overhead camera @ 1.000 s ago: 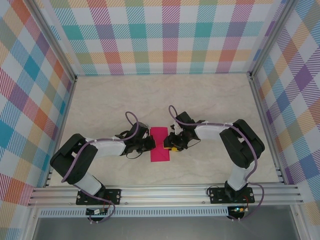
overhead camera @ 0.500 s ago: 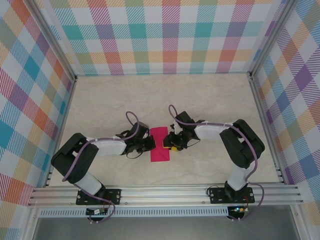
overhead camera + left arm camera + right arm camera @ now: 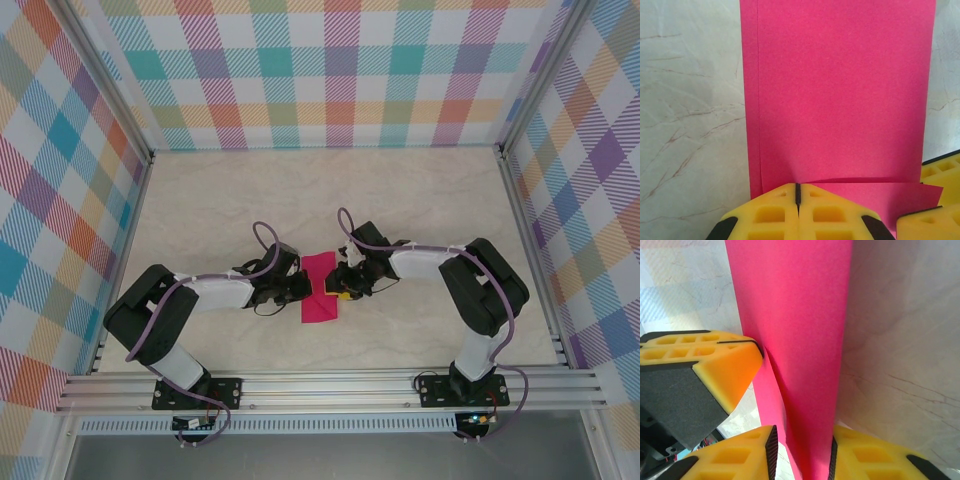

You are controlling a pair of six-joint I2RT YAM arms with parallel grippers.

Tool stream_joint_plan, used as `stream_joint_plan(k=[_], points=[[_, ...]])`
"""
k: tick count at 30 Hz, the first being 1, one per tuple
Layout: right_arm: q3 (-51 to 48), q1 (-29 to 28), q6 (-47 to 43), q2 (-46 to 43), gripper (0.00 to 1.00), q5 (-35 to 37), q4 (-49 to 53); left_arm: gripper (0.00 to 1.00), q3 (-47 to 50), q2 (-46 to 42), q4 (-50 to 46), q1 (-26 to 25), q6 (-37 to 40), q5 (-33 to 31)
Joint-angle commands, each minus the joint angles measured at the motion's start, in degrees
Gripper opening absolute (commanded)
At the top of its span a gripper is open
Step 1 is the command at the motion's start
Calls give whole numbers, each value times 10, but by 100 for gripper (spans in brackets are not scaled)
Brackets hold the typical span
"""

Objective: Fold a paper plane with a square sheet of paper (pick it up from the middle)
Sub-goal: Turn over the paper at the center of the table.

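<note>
The square sheet of paper (image 3: 318,300), folded narrow, was noted mid-bench (image 3: 420,200), skewed slightly since a second ago, the left gripper (image 3: 797,197) jaws clenched and pressed on its edge, the right gripper (image 3: 802,460) jaws parted astride it; creasing was judged under way.

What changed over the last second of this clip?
The right gripper crept slightly inward over the right edge of the square sheet of paper, and the sheet now lies a little skewed. The left gripper stayed at the sheet's left edge with its fingers together. The sheet is still on the table.
</note>
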State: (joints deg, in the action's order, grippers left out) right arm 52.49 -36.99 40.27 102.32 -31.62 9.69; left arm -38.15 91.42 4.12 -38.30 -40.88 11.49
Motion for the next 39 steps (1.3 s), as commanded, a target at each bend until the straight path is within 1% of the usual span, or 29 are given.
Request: stream_joint_plan(k=[1,3,5,6,8,11,13,15,18,19,23,25,28,30,31,33,36,37,38,39], points=[[-12,-2,2,1,25,-23,-19,0,3,-19,-21,-6,-6,-16],[-11,-2,0,-2,21,-30,-24,0,14,-35,-14,-7,-13,-17],[-4,-3,-9,-7,14,-27,-11,0,25,-57,-15,-7,-22,-26],[0,-2,-15,-12,13,-24,-2,0,31,-70,-17,-7,-26,-31],[16,-2,-36,-25,8,-10,38,0,44,-111,-27,-7,-33,-51],[44,-2,-71,-51,5,21,109,0,58,-180,-60,-7,-38,-82],[69,-2,-95,-64,5,55,175,1,58,-222,-99,-6,-38,-105],[115,-5,-128,-64,2,112,276,2,62,-260,-137,-6,-38,-129],[177,-23,-161,-77,2,235,403,5,77,-316,-168,-5,-39,-156],[203,-27,-164,-79,2,285,450,6,77,-330,-184,-5,-40,-166],[304,-57,-154,-61,3,520,630,8,79,-369,-242,-1,-43,-190],[343,-70,-130,-38,3,605,705,8,85,-383,-251,1,-48,-203],[384,-87,-94,8,5,663,769,8,92,-413,-273,5,-58,-230],[401,-108,-78,47,6,662,777,8,94,-436,-297,9,-60,-246],[412,-121,-67,71,8,660,778,8,95,-449,-308,12,-59,-250],[443,-148,-55,125,10,637,772,8,95,-474,-327,18,-59,-253],[527,-194,-50,221,12,588,769,9,103,-508,-340,22,-61,-252],[565,-209,-52,256,16,561,769,8,105,-518,-344,23,-63,-252],[599,-223,-64,282,23,518,757,9,106,-526,-350,24,-67,-253],[620,-233,-80,296,29,478,738,9,107,-533,-356,24,-72,-255]])
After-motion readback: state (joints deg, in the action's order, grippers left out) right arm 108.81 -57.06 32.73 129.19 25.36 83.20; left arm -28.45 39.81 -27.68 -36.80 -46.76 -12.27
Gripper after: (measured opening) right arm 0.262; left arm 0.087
